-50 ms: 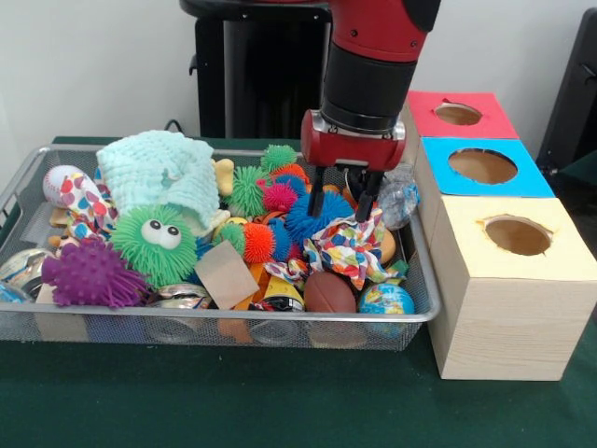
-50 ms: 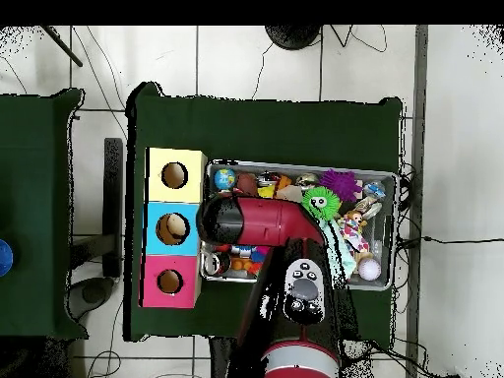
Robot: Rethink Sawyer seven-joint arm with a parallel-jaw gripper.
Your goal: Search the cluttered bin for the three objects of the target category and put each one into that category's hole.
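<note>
A wire mesh bin [image 1: 424, 280] is sitting on the green cloth, brimming with spiky rubber balls, cloths and small balls. Just right of it, three boxes are standing in a row, each showing a round hole on top: a yellow-topped box [image 1: 508, 280] nearest, a blue-topped box [image 1: 490, 168] behind it, and a red-topped box [image 1: 457, 114] farthest back.

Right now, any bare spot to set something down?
Bare green table in front of the wire bin, and beside the yellow box. Bin itself is packed; the gripper hangs over the patterned cloth.
</note>
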